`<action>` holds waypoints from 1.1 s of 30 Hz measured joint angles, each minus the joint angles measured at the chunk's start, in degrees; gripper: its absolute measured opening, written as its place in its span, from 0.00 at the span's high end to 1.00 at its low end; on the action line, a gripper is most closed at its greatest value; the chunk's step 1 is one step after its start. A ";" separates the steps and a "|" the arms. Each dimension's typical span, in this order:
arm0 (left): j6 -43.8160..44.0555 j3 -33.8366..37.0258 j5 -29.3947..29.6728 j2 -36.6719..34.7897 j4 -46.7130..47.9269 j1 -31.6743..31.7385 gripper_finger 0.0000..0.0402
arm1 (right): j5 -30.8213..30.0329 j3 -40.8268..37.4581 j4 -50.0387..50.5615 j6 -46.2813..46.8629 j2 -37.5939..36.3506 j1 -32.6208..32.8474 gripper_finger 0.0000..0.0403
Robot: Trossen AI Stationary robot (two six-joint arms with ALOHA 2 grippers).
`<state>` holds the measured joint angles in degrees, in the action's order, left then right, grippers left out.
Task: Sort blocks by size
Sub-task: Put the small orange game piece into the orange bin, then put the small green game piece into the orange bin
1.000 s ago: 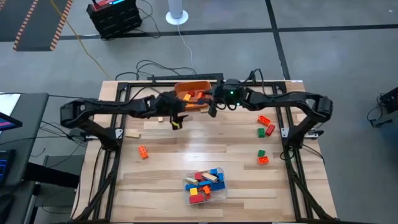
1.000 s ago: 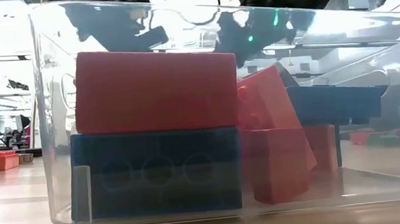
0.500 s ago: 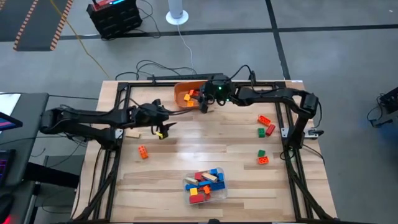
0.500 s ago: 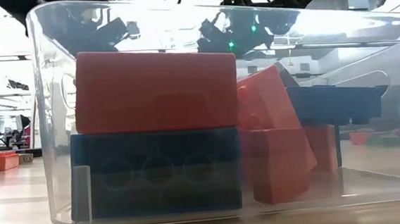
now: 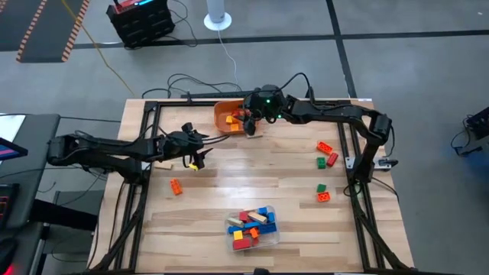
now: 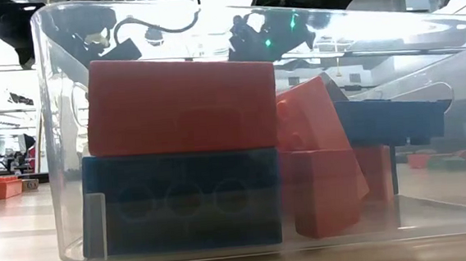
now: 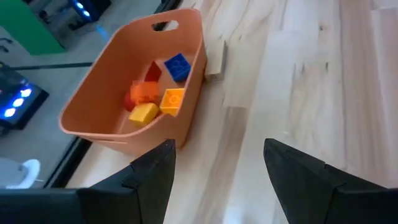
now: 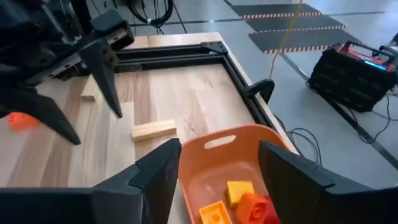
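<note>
A: Your right gripper hangs over the orange bowl at the far edge, fingers spread, nothing between them.

B: Dip and you clip the rim, tipping the blocks inside. Left gripper, left of centre, gapes empty too.

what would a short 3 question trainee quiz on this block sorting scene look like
1. True or false: the right gripper is above the orange bowl.
2. Which container holds the big red block stacked on a blue block? A) orange bowl B) clear tub C) neither
3. Fill in: the left gripper is ____ and holds nothing.

Key
1. True; it hangs open over the bowl's rim.
2. B; the low view looks through the tub's wall.
3. Open; its fingers stand apart over bare table.
</note>
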<state>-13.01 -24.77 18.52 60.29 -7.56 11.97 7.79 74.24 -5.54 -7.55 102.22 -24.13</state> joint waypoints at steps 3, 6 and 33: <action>-0.71 -0.02 0.07 0.02 -0.02 0.10 0.41 | 0.00 0.00 3.17 0.00 -0.61 0.49 0.38; -0.70 -0.02 -0.64 0.02 0.28 -0.04 0.41 | 0.00 0.00 10.32 0.00 -1.03 1.75 0.38; 15.69 -0.13 -13.09 3.13 -12.52 -7.81 0.41 | -13.99 -14.65 75.58 22.53 -13.27 7.40 0.38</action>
<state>2.68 -24.91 5.42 63.42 -20.07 4.16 -6.20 59.59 70.04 14.98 88.95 -16.73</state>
